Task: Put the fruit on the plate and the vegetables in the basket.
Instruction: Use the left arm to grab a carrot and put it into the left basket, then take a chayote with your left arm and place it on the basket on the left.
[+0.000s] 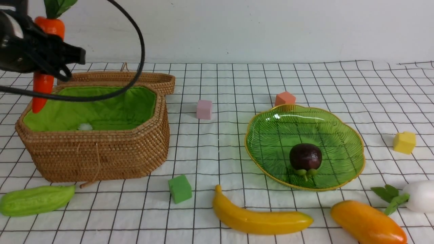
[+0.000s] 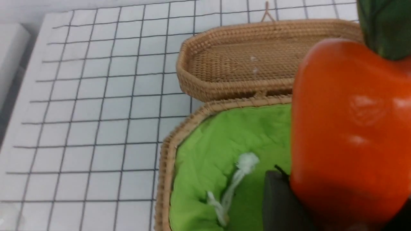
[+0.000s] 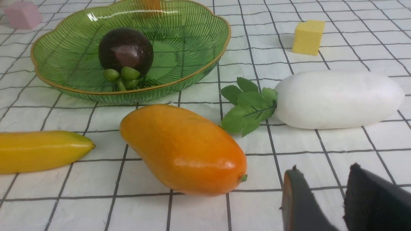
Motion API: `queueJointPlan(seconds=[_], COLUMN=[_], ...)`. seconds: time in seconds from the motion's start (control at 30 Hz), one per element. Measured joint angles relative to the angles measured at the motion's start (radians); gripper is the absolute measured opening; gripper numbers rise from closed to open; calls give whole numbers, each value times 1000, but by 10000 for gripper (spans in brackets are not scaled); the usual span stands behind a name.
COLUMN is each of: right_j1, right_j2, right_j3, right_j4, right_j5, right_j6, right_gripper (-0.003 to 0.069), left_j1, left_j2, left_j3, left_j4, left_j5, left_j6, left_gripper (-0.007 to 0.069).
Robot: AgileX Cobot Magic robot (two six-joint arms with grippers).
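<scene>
done: mangosteen [image 1: 305,156] on plate [image 1: 271,135], centre right. left gripper [image 1: 51,64] clamped on carrot [image 1: 42,89] above basket [image 1: 101,156], upper left. right gripper [image 3: 324,173] part-open, empty. pending: gourd [image 1: 35,200], banana [image 1: 257,218], mango [image 1: 368,223].

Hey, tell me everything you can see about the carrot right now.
The carrot is a glossy orange toy, plastic-looking, with dark green leaves on top. It hangs nearly upright in the air, tip down, clamped around its upper body by the left gripper. Its tip is over the left end of the open basket, above the green lining, apparently touching only the gripper. A black cable crosses in front of it.
</scene>
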Motion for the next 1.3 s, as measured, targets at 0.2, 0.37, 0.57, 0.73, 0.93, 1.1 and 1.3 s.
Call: queueJointPlan(seconds=[0.2,0.37,0.57,0.73,0.93,1.1,1.3], right_j1=[0,0,0,0,0,0,0], right_j2=[0,0,0,0,0,0,0], right_j3=[0,0,0,0,0,0,0], right_j4=[0,0,0,0,0,0,0], right_j5=[0,0,0,0,0,0,0], right_j6=[0,0,0,0,0,0,0], right_gripper=[243,243,243,243,243,243,243], left_j1=[-82,-107,-105,-23,177,312,357], left_j2=[181,206,150,23,-113,-124,-21], left_j3=[-25,-29,-32,-6,175,327,377], left_j4=[295,355,315,80,-184,-323,-395], left_j5=[-4,-1,257,479,468,347,166], left_j6=[178,151,-5,-224,-618,-832,-939], left_gripper=[398,612,664,603,534,531,531])
